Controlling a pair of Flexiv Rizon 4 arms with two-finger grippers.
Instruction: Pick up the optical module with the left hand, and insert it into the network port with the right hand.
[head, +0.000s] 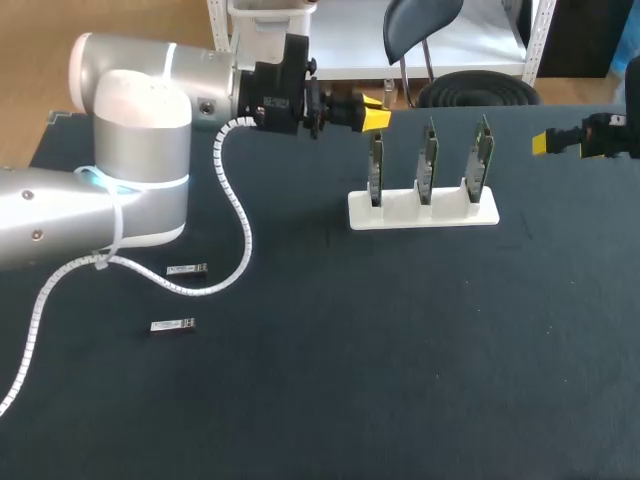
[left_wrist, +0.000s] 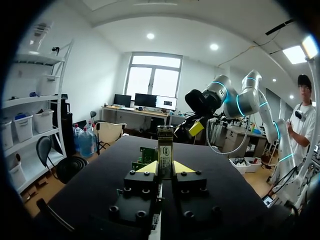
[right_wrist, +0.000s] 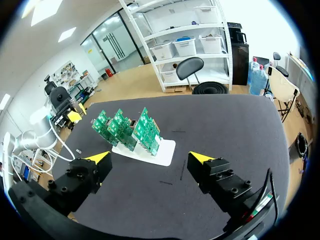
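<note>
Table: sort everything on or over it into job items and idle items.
Job: optical module, held in the left claw; open right claw; three circuit boards in the white stand.
Idle: far spare module; near spare module, both flat on the table.

Two small silver modules (head: 187, 269) (lying flat, near each other) rest on the dark table (head: 400, 380).
</note>
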